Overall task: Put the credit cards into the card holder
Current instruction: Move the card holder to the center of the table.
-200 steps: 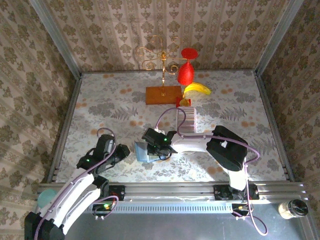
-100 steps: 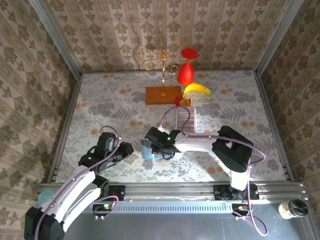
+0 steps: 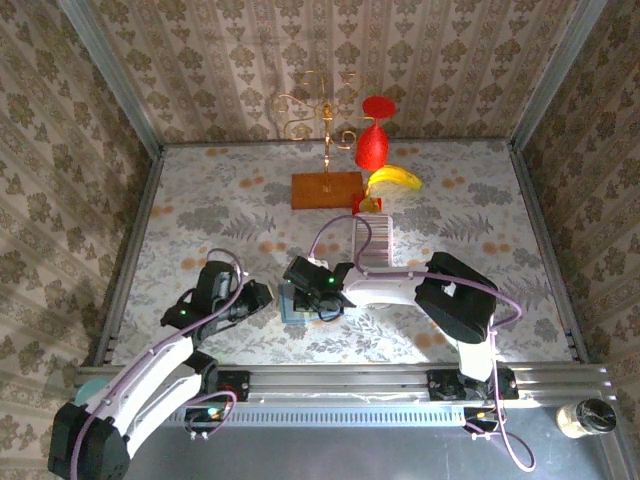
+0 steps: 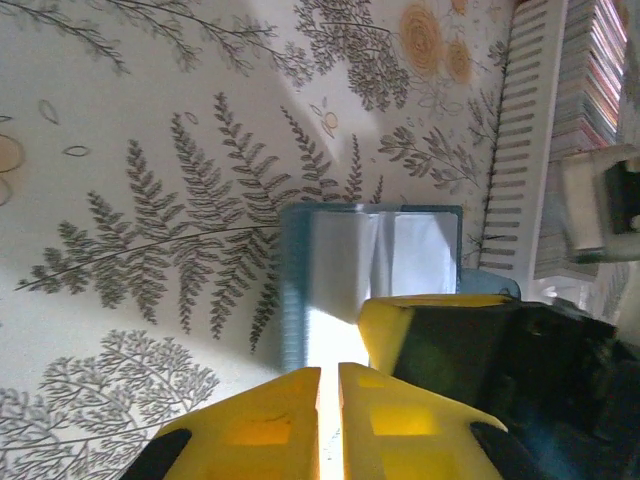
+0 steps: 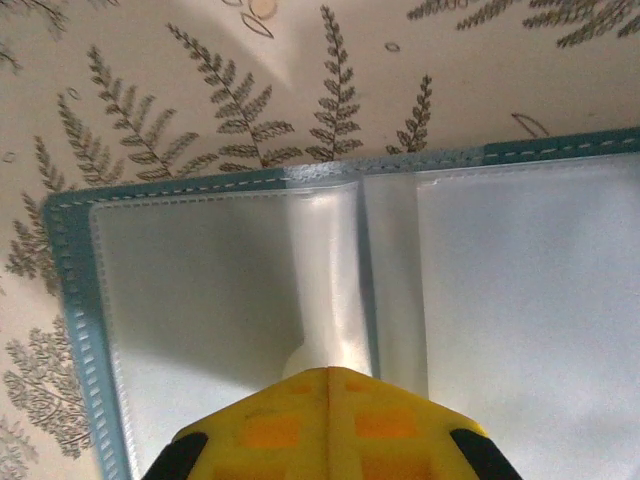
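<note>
Found a small teal-blue folding card holder (image 3: 288, 310) lying open on the fern-and-flower patterned bench (image 3: 200, 200), pale clear sleeves facing up, near the front edge and between the two arms. Saw the right gripper (image 3: 302, 300) over the holder's right part, yellow fingers pressed together with a mere seam between them. From the right wrist, saw that gripper (image 5: 328, 375) with its tips down on the clear plastic of the holder (image 5: 200, 290), right by the middle fold. Could not tell whether any plastic was pinched. Saw the left gripper (image 3: 262, 297) just beside the holder's left edge. From the left wrist, saw its fingers (image 4: 330, 375) all but together, a thin bright slit between, aimed at the holder (image 4: 330, 250), nothing visibly held. Noted the thin many-coloured credit cards (image 3: 373, 240) standing edge-on as a striped row in a long white-framed rack (image 4: 520, 150), just behind the holder and apart from both grippers. Farther back, noted an orange-brown wooden block (image 3: 327, 190) and a yellow banana (image 3: 393, 178).
</note>
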Controlling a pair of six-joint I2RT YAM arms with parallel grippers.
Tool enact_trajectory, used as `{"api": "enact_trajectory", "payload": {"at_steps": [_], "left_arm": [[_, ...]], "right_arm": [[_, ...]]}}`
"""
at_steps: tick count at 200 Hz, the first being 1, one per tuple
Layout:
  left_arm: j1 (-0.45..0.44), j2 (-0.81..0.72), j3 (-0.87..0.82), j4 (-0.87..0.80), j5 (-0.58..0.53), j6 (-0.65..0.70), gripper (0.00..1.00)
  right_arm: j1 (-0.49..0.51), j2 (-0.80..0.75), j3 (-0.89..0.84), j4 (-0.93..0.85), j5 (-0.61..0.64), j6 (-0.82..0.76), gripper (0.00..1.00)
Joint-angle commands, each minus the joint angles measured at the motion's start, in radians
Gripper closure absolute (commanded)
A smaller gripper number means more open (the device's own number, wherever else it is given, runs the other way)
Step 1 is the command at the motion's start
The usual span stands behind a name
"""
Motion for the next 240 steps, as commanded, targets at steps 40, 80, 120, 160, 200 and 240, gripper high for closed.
{"api": "enact_trajectory", "payload": {"at_steps": [40, 80, 120, 160, 200, 240], "left_arm": [[0.003, 0.107, -0.002, 0.095, 0.055, 0.001, 0.92], [-0.001, 0.215, -0.012, 0.165, 0.056, 0.006, 0.95], [-0.039, 0.269, -0.015, 0.245, 0.06, -0.003, 0.95], [-0.059, 0.324, -0.013, 0.285, 0.049, -0.001, 0.95], [-0.064, 0.402, -0.011, 0.3, 0.059, 0.015, 0.98], [-0.063, 0.396, -0.042, 0.272, 0.009, 0.017, 0.98]], "right_arm": [[0.004, 0.039, -0.019, 0.033, -0.043, 0.024, 0.96], [0.004, 0.031, -0.038, 0.058, -0.048, 0.034, 0.96], [0.006, 0.022, -0.04, 0.068, -0.054, 0.035, 0.96], [0.006, 0.01, -0.045, 0.073, -0.048, 0.036, 0.96], [0.006, 0.007, -0.036, 0.072, -0.055, 0.034, 0.96], [0.004, -0.018, -0.03, 0.086, -0.053, 0.021, 0.95]]}}
